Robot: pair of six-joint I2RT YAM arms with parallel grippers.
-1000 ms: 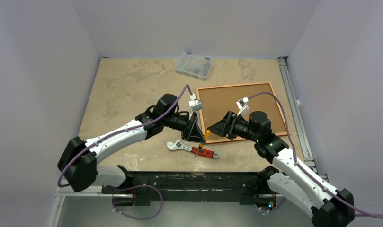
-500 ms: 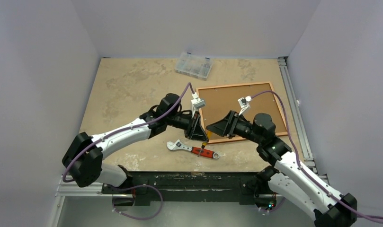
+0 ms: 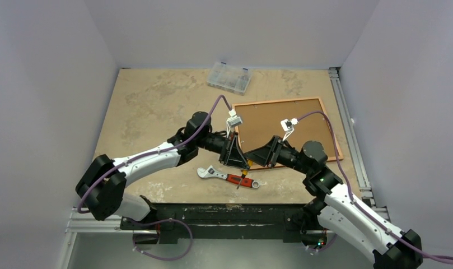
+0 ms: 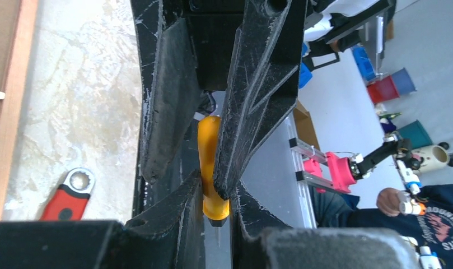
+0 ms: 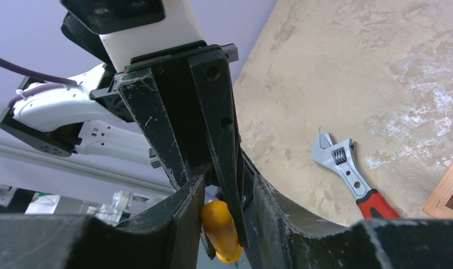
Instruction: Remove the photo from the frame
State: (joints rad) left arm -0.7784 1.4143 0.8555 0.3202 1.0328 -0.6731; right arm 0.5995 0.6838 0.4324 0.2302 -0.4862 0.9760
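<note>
The red-orange frame (image 3: 329,120) lies face down at the right. Its brown backing board (image 3: 280,120) faces up, so the photo is hidden. My left gripper (image 3: 243,162) is shut on the orange handle of a screwdriver (image 3: 249,167), held off the table near the frame's front left corner. In the left wrist view my gripper (image 4: 218,193) pinches the handle (image 4: 209,151). My right gripper (image 3: 253,161) faces it, open. In the right wrist view the right gripper (image 5: 227,193) straddles the handle (image 5: 221,230) and one left finger.
A red-handled adjustable wrench (image 3: 228,176) lies on the table just below the grippers; it also shows in the right wrist view (image 5: 347,168). A clear plastic parts box (image 3: 229,77) sits at the back. An aluminium rail (image 3: 347,123) runs along the right edge.
My right gripper has closed partway beside the left gripper and now straddles the screwdriver handle. My left gripper has shifted slightly right, still holding the screwdriver.
</note>
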